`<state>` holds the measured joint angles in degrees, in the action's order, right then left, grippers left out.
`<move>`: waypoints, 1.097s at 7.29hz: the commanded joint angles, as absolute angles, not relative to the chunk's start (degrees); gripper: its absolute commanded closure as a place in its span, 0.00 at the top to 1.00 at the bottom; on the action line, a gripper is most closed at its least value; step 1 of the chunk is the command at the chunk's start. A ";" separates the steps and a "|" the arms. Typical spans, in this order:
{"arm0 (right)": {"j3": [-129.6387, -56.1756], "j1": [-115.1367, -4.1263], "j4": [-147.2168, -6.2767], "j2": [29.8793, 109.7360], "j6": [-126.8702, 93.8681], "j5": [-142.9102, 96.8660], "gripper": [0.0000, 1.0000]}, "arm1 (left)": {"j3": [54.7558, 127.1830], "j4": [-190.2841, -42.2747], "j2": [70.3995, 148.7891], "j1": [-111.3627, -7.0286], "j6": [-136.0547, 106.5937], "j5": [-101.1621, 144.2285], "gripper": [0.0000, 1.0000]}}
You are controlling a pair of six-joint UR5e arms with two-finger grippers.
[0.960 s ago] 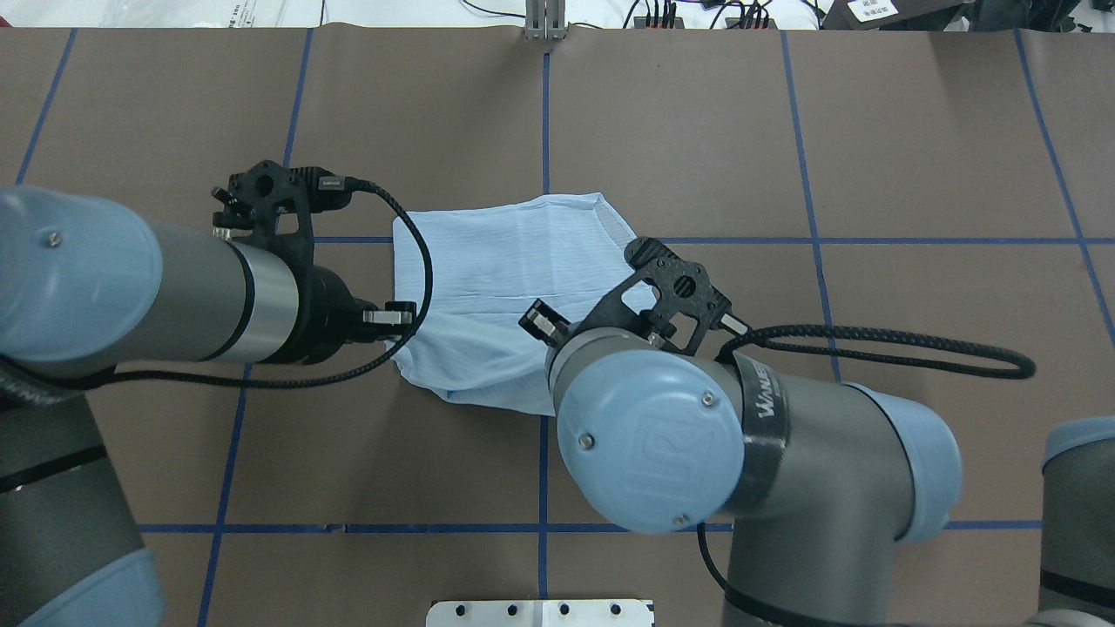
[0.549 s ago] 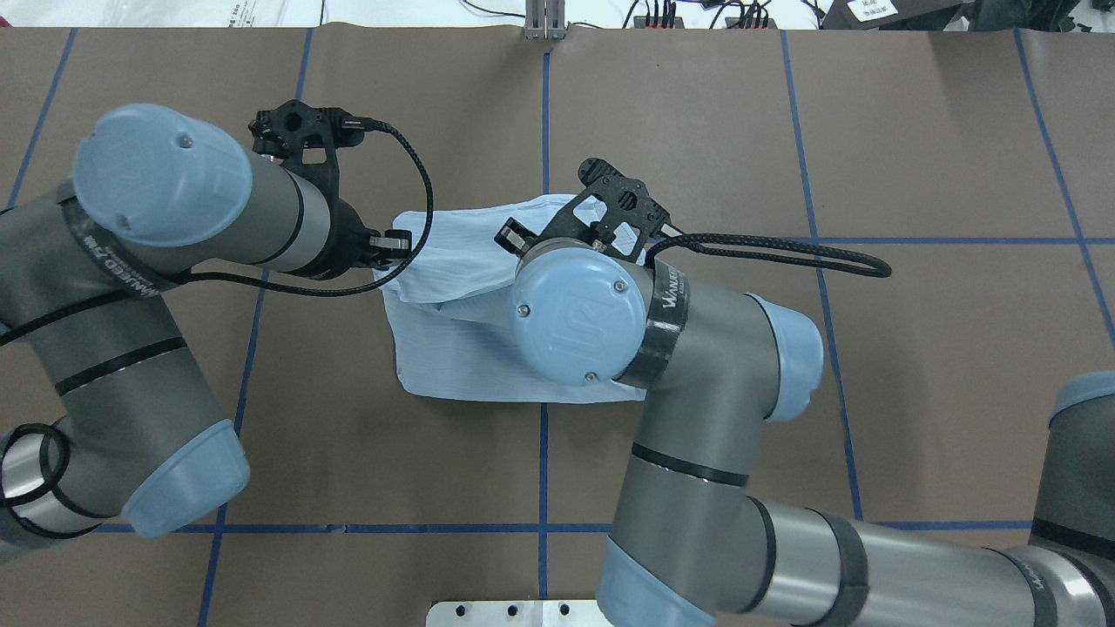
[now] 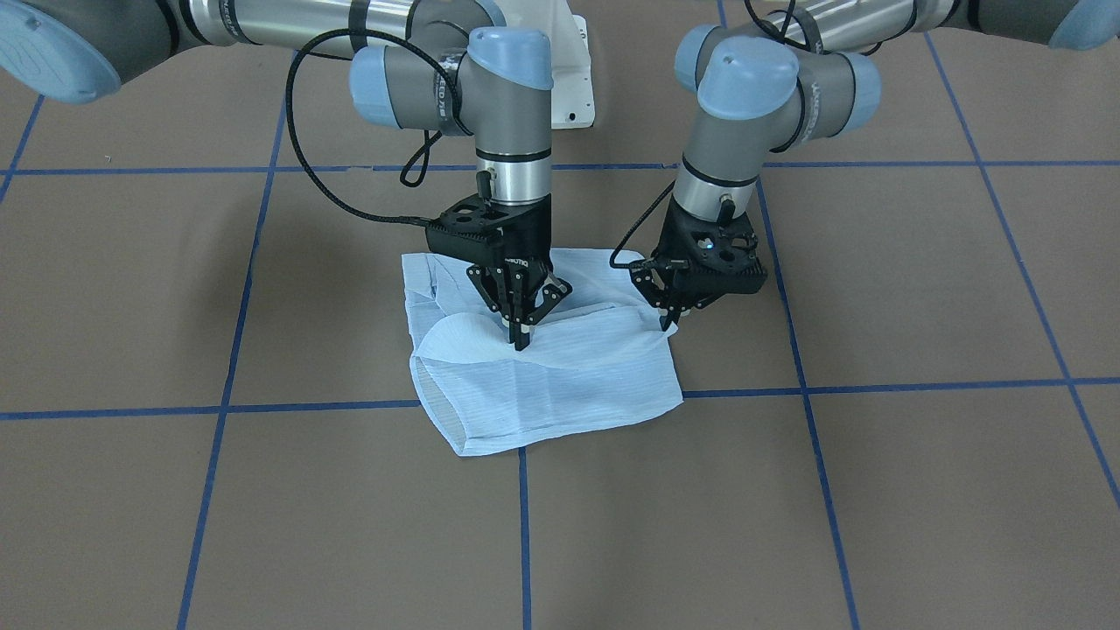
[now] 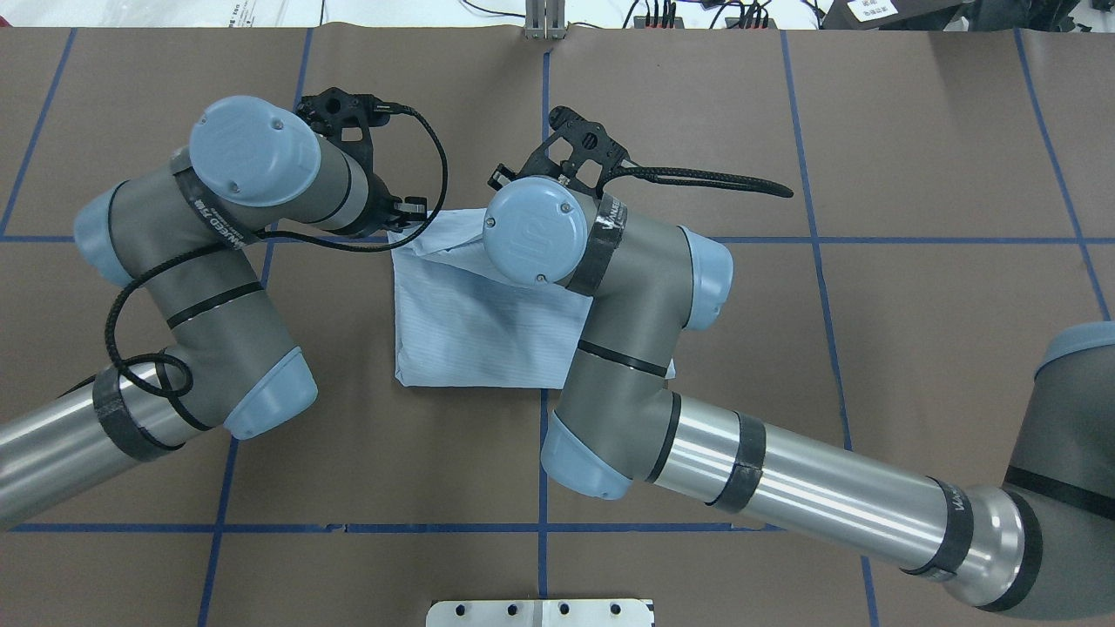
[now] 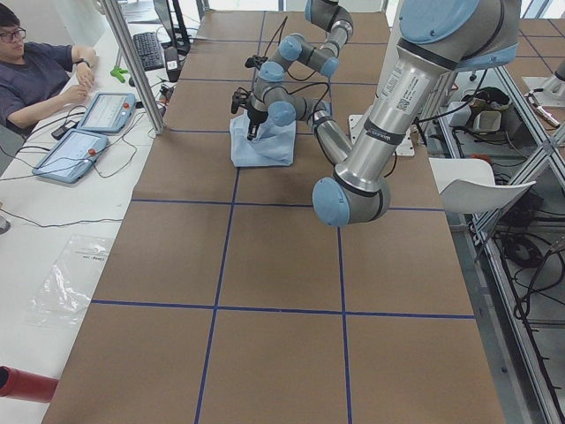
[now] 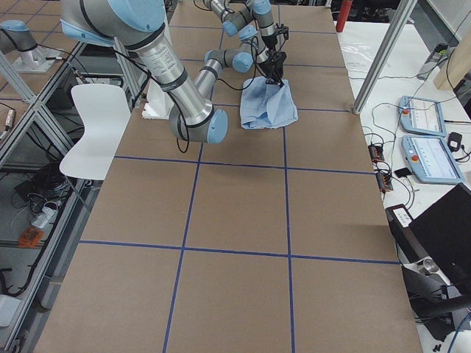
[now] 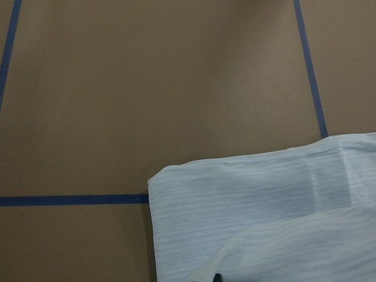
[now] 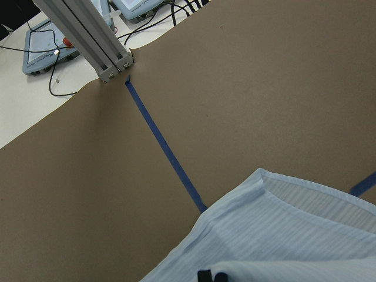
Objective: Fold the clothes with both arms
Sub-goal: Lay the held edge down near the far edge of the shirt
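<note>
**Robot-side edge being carried across to the far edge**

The pale blue, finely striped thin shirt (image 3: pixel 560 385) is being doubled over on the brown paper-covered table (image 3: pixel 875 490). The edge that lay nearest the robot a second ago is now being held over the far side of the cloth, both arms having swung forward with it. As a result, the garment is being shortened into a roughly square packet lying at the middle blue tape line (image 3: pixel 523 525).

The black two-finger right pincer (image 3: pixel 519 337) is being kept pressed together on the carried edge, which is being held slightly raised and is bulging above the layer beneath. The black two-finger left pincer (image 3: pixel 667 322) is being held at the packet's other far corner. It too appears to be pinching cloth, since the fabric is being drawn up toward its tips.

This fold is judged to be nearly finished. The carried edge is not yet being laid flat, so lowering, squaring against the lower layer and letting go are being called for.
</note>
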<state>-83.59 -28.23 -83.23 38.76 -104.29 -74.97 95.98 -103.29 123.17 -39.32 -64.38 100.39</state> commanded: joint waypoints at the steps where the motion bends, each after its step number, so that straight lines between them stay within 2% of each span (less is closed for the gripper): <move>1: -78.85 -28.83 -82.79 37.27 -102.84 -74.97 0.00 | 90.02 -107.65 123.84 -39.46 -64.34 99.40 0.00; 3: -74.65 -28.83 -77.74 37.18 -102.13 -74.36 0.00 | 86.41 -108.28 125.68 -39.38 -64.34 98.96 0.00; 4: -73.58 -28.83 -75.43 37.18 -99.08 -74.36 0.05 | 86.40 -108.72 125.68 -39.46 -64.34 98.96 0.02; 5: -73.56 -28.92 -75.32 37.09 -92.44 -74.36 0.99 | 86.57 -109.33 125.60 -39.55 -64.25 98.96 0.71; 6: -73.91 -29.70 -75.24 36.22 -91.33 -75.14 1.00 | 86.92 -109.34 125.51 -39.64 -64.25 99.05 1.00; 8: -75.05 -32.24 -75.50 36.38 -89.14 -81.70 1.00 | 89.72 -109.16 124.46 -41.04 -57.41 99.49 1.00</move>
